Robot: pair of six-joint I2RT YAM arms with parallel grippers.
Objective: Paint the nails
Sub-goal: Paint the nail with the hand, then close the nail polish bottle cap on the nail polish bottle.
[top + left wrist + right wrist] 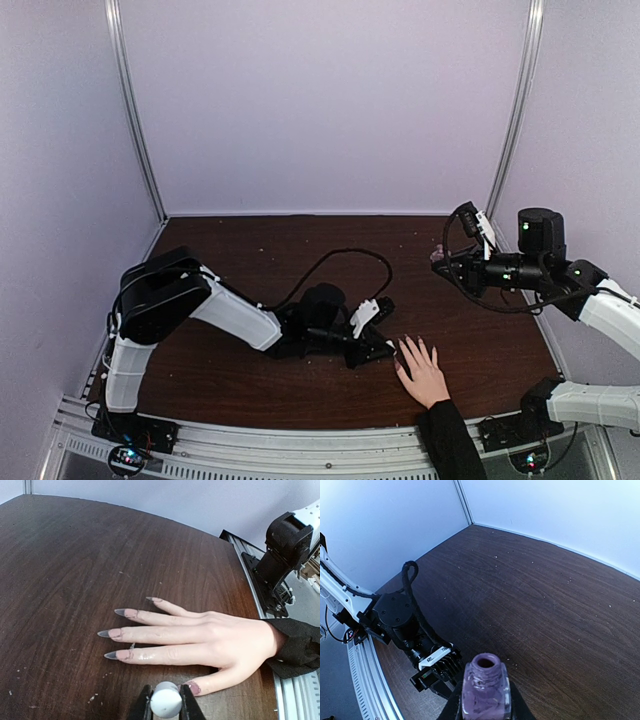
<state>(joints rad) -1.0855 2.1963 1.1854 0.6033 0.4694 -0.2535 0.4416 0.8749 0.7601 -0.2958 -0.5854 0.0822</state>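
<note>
The left gripper (166, 711) was clamped narrow on a round white cap (166, 699), and any brush beneath it was hidden. The thumb nail (192, 687) lay just beside the cap, to its right in the left wrist view. The other 4 nails (109, 633) lay farther ahead and to the left, their tips dark. The hand (210, 637) rested flat on the table (75, 555). Its long axis ran across that view, fingertips left and black sleeve (295, 645) right, so the next stroke probably called for a short reach along a finger. The right gripper (485, 711) gripped an open purple bottle (485, 690), raised and well apart from the hand, leaving the left arm much nearer.
</note>
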